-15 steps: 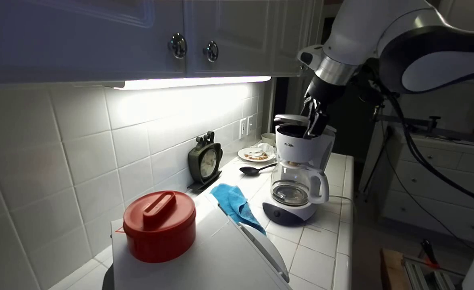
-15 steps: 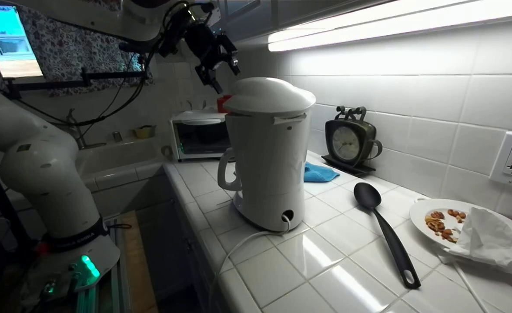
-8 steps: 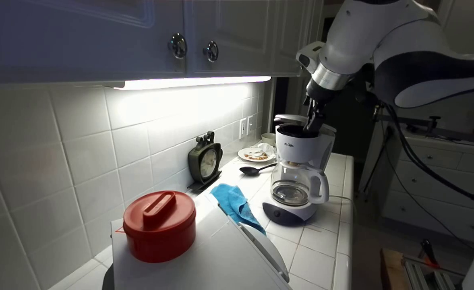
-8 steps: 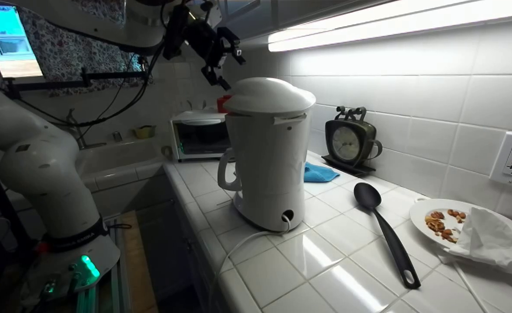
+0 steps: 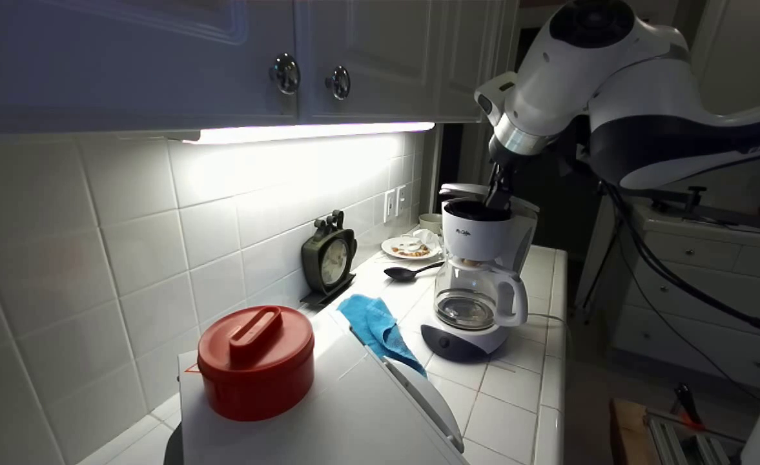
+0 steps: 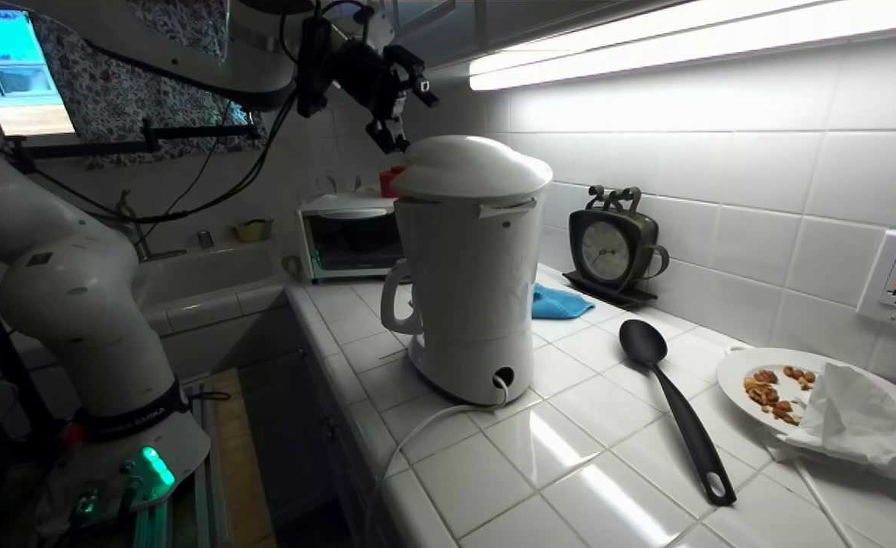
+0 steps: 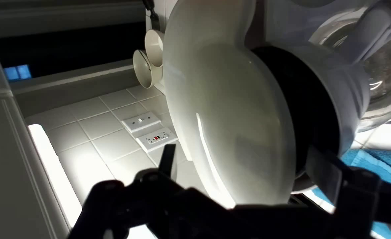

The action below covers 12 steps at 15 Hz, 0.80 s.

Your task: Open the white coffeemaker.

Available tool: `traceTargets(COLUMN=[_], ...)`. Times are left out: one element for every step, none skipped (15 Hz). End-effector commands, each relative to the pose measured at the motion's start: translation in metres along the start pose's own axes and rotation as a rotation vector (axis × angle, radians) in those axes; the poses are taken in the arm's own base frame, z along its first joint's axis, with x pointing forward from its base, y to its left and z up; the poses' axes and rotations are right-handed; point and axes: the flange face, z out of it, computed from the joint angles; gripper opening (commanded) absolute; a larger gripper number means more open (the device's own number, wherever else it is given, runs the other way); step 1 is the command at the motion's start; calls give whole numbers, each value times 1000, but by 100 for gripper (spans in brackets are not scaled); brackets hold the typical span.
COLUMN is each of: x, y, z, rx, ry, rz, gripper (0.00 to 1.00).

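The white coffeemaker stands upright on the tiled counter, with its glass carafe in place. It shows from behind in an exterior view. Its round white lid fills the middle of the wrist view, and a dark gap shows between lid and body. The lid also shows in both exterior views. My gripper is open and empty at the lid's front side. In the wrist view, one finger is over the dark gap and the other is beyond the lid's top. Contact cannot be told.
A white toaster oven bears a red lidded pot. A blue cloth, a dark clock, a black spoon and a plate of nuts are near. Cabinets with a light strip hang above.
My gripper has moved closer to the lid and tilted, shifting right in an exterior view. The arm behind it has swung lower. The coffeemaker and lid have not visibly moved.
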Motion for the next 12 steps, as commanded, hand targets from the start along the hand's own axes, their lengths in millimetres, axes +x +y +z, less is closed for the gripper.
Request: traceTargets(x=[-12, -16, -18, -21, -23, -26, -28, -31, -34, -39, -43, -48], y=[7, 12, 16, 22, 27, 35, 40, 47, 52, 60, 68, 75], z=[11, 14, 16, 19, 20, 22, 23, 24, 24, 23, 23, 22], rx=[-59, -69, -75, -78, -79, -68, -54, -40, -34, -24, -23, -17], ry=[-9, -15, -20, -26, -29, -31, -29, -34, -40, -41, -46, -44], rz=[24, 33, 39, 50, 62, 86, 106, 129, 147, 166, 181, 201], gripper=[100, 100, 100, 100, 100, 100, 100, 100, 100, 100, 100, 100])
